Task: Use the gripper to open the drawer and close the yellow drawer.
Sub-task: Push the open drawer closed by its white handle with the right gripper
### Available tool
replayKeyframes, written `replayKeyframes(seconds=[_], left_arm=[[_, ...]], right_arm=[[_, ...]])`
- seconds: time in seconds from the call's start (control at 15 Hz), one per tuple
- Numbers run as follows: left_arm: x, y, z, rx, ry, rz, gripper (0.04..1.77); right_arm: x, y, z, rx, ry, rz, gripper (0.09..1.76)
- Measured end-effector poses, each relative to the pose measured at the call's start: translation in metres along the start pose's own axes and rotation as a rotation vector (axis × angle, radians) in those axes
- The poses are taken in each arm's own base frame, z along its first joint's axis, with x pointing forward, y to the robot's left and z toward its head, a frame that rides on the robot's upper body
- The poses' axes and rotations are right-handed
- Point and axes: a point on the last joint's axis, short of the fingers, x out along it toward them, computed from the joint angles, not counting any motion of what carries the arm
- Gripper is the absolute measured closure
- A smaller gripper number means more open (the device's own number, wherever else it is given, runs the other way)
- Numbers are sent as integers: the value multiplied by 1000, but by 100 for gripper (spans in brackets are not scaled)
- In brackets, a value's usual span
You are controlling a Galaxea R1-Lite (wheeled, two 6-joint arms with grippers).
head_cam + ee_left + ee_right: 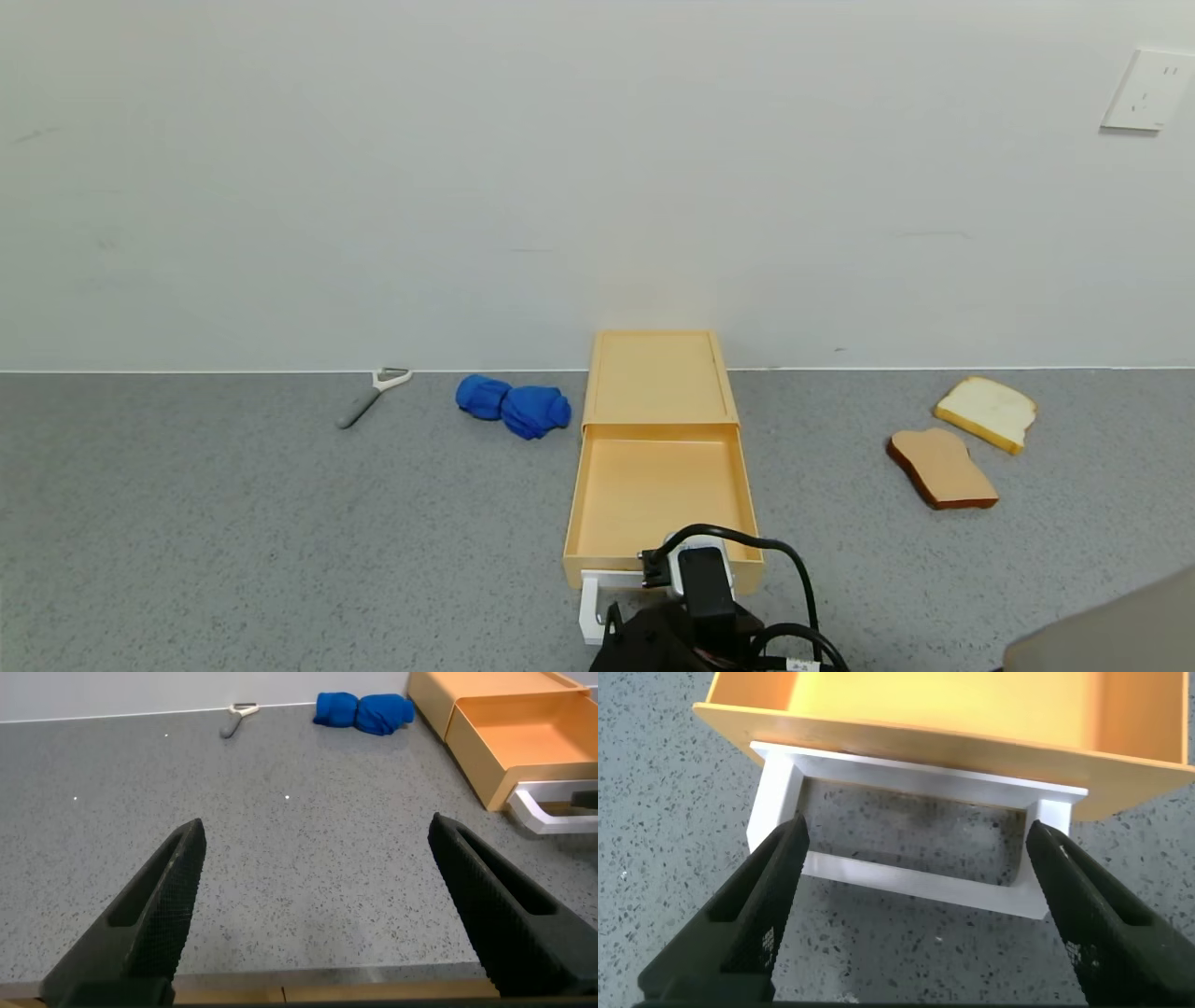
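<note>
The pale yellow drawer stands against the wall at table centre. Its tray is slid out toward me and is empty. The white loop handle sticks out from the tray front; it also shows in the right wrist view. My right gripper is open, its jaws spread wide just in front of the handle and not touching it. In the head view the right gripper sits at the bottom edge by the tray front. My left gripper is open and empty over bare table, left of the drawer.
A blue cloth lies left of the drawer box, and a grey-handled peeler farther left near the wall. Two bread slices lie on the right. The grey speckled table ends at the wall behind.
</note>
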Motion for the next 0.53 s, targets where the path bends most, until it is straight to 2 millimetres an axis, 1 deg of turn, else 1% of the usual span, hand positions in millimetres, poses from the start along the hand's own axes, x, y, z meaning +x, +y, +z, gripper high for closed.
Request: replayKeyframes(seconds=[0.27,0.53], left_arm=[[0,0,0,0,0,0,9],[0,0,0,0,0,0,9]], right_arm=[[4,8,4,-5,-14,6,14],[9,10,7,-3,-19,2,14]])
